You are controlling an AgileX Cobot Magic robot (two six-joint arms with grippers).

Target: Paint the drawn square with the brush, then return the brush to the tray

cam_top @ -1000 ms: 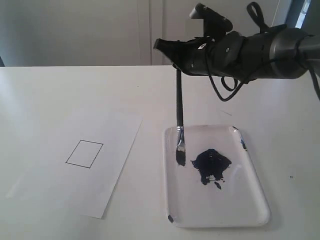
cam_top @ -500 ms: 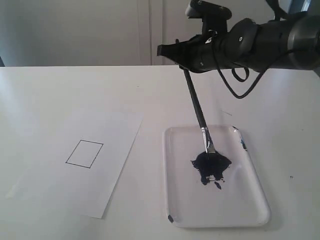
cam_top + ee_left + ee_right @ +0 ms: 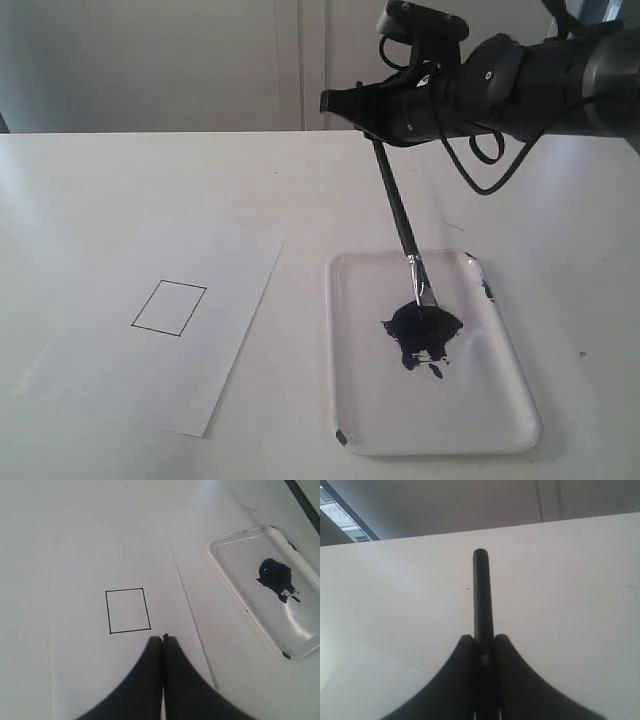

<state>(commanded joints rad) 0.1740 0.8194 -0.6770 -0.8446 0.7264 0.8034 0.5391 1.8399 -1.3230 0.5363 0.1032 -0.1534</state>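
My right gripper is shut on the upper end of the black-handled brush, which slants down to the right. Its tip rests in the dark blue paint blot on the white tray. In the right wrist view the handle end of the brush sticks out between the closed fingers of the gripper. The drawn square lies on the white paper sheet, its inside white. The left wrist view shows the square just beyond my left gripper, which is shut with nothing in it, and the tray further off.
The paper sheet lies flat on the white table, left of the tray. A black cable loops under the right arm. A wall stands behind the table's far edge.
The brush tip swung right from the bare tray floor into the paint blot, and has since shifted only slightly. The left gripper view has no earlier frame.
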